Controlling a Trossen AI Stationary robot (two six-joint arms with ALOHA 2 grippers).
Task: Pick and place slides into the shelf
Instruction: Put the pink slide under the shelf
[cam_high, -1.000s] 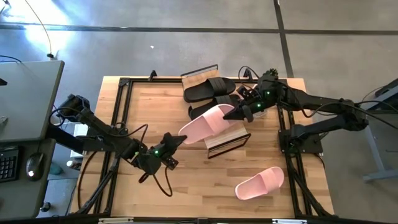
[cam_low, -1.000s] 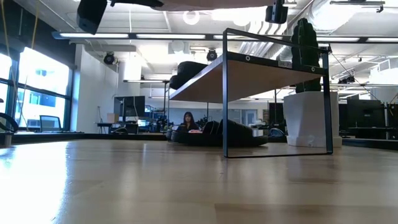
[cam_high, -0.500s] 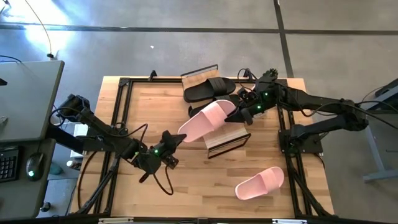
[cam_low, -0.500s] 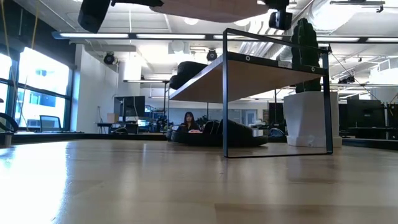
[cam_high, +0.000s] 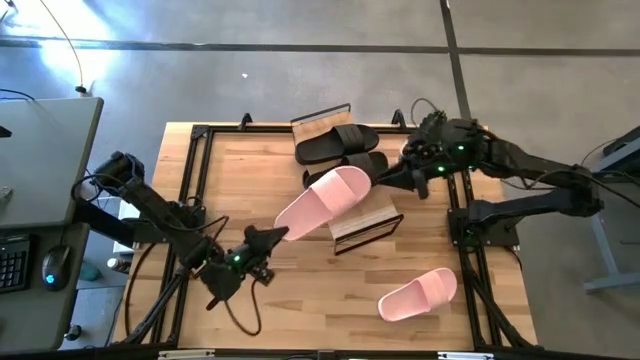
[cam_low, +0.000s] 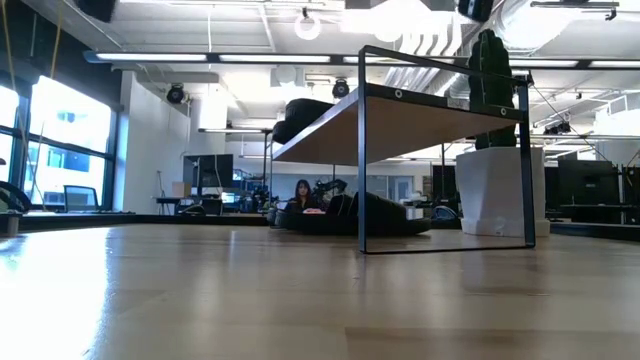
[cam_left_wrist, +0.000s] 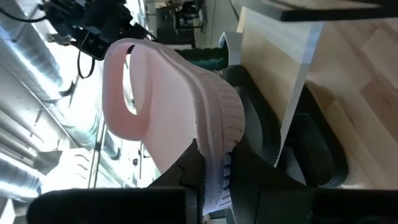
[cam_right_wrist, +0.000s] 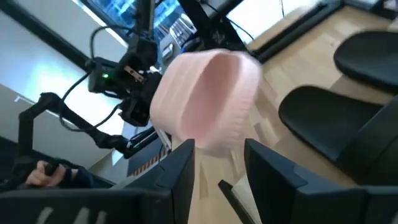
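showing 2 pink slides (cam_high: 322, 203), at least 3 black slides (cam_high: 336, 143), 1 shelf (cam_high: 366, 226)

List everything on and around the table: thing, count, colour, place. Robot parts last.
Pink slide, held: one, pale pink, raised over the shelf, heel end in the left tool.
Pink slide, loose: one, pale pink, on the table near the front right corner.
Black slides: at least three, matte black, on and under the shelf.
Shelf: one, light wood in a black frame, table centre-right.
Plant pot: one, white, with a cactus, beside the shelf.
Left tool: shut on the held pink slide.
Right tool: open, at that slide's toe end.
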